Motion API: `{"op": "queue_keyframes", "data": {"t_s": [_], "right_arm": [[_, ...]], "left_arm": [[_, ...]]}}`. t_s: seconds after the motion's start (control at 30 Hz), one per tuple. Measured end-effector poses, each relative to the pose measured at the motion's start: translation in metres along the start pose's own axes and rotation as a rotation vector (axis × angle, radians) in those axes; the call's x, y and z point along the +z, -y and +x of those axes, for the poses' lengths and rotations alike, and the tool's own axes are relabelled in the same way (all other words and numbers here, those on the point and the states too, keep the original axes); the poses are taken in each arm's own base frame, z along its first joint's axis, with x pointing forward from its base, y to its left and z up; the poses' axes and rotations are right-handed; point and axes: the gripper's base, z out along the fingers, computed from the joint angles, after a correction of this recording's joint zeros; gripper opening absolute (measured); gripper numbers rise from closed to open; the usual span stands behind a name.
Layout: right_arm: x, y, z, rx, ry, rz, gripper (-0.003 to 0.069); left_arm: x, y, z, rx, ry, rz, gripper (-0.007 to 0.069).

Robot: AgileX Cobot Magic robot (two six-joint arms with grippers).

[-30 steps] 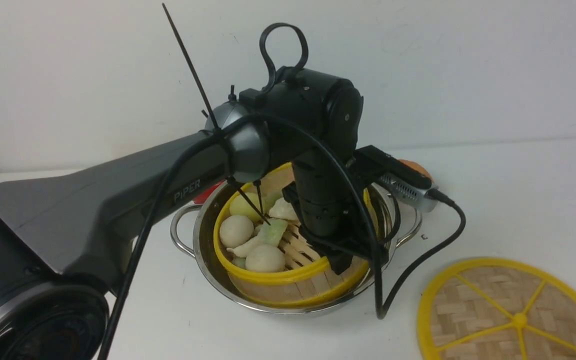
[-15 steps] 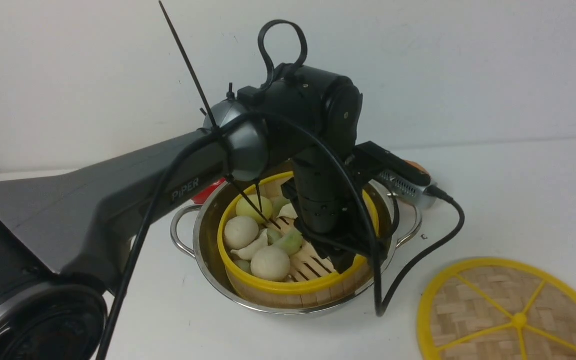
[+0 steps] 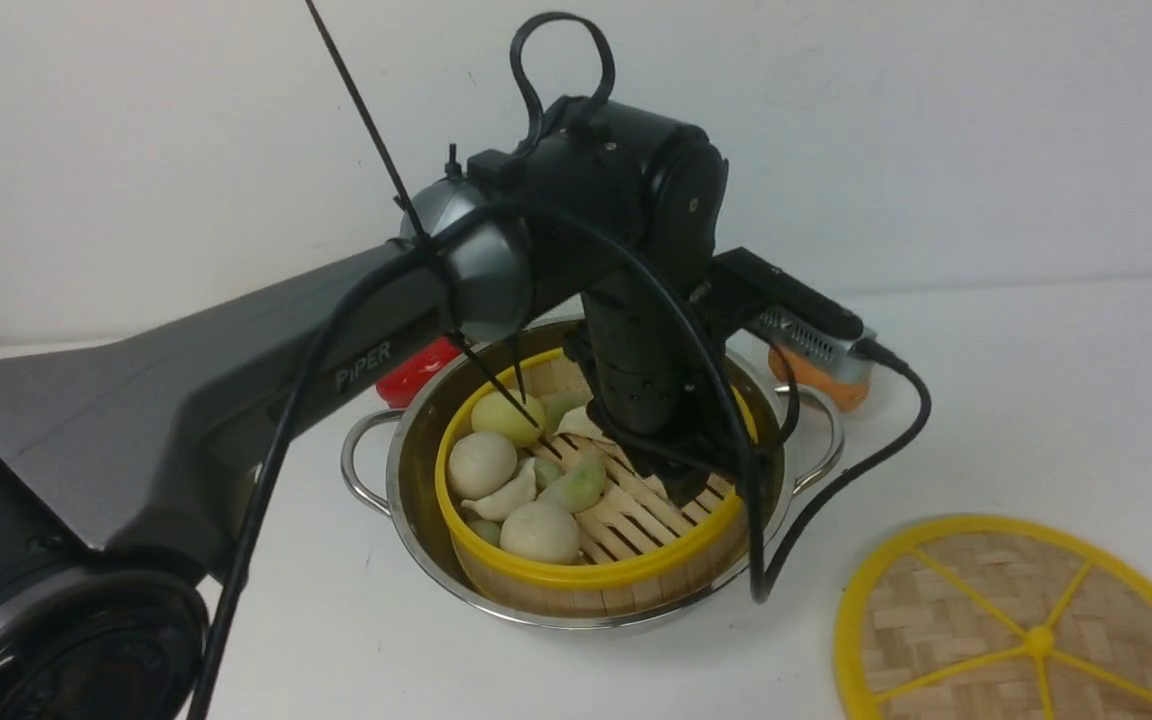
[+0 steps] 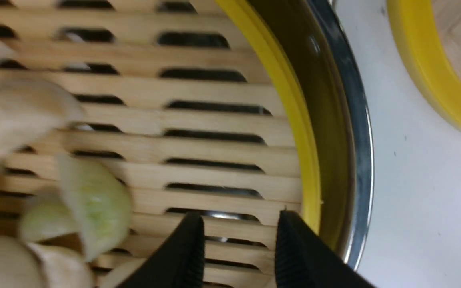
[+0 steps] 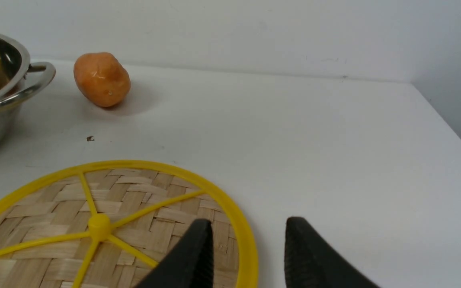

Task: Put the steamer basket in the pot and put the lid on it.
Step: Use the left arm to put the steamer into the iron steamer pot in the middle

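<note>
Nearest, the right pincer (image 5: 248,224) hangs wide and empty, with the yellow rim of the lid (image 5: 134,216) directly beneath the gap between its jaws. The lid lies flat on the desk (image 5: 334,140). A shallow bite could skid off the thin rim, and a deep one could jam a jaw tip into the desk.

Further out, the left pincer (image 4: 240,218) also stands wide and holds nothing. It is low inside the steamer basket (image 3: 586,578), with the basket's rim just beside its outer jaw. The basket sits in the pot (image 3: 496,602). A slanted exit could hook that rim, tip the basket and roll the dumplings (image 3: 536,530). The cable (image 3: 758,560) drooping below this pincer across the pot's edge may snag.

While that arm covers the pot, a carried lid would likely strike it. Beyond the left pincer, an orange toy (image 3: 821,385) lies on the desk, probably out of harm's way.
</note>
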Motion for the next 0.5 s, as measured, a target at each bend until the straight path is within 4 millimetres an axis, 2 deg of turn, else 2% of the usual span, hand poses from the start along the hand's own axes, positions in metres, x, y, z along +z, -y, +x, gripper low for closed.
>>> {"op": "queue_keyframes", "data": {"t_s": [0.07, 0.1, 0.17, 0.27, 0.3, 0.37, 0.5], "right_arm": [[0.0, 0.0, 0.0, 0.0, 0.0, 0.0, 0.0241], [0.0, 0.0, 0.0, 0.0, 0.0, 0.0, 0.0241], [0.0, 0.0, 0.0, 0.0, 0.0, 0.0, 0.0241], [0.0, 0.0, 0.0, 0.0, 0.0, 0.0, 0.0241], [0.0, 0.0, 0.0, 0.0, 0.0, 0.0, 0.0241], [0.0, 0.0, 0.0, 0.0, 0.0, 0.0, 0.0241], [0.0, 0.0, 0.0, 0.0, 0.0, 0.0, 0.0241]], "left_arm": [[-0.026, -0.002, -0.005, 0.0, 0.072, -0.034, 0.0238], [-0.028, -0.002, -0.006, -0.001, 0.078, -0.035, 0.0238], [-0.061, -0.004, -0.007, -0.003, 0.157, -0.071, 0.0238], [-0.096, -0.005, -0.007, -0.006, 0.247, -0.102, 0.0238], [-0.098, -0.005, -0.007, -0.006, 0.251, -0.104, 0.0238], [-0.121, -0.004, -0.003, -0.005, 0.301, -0.124, 0.0238], [-0.14, -0.009, 0.004, 0.003, 0.319, -0.199, 0.0238]]}}
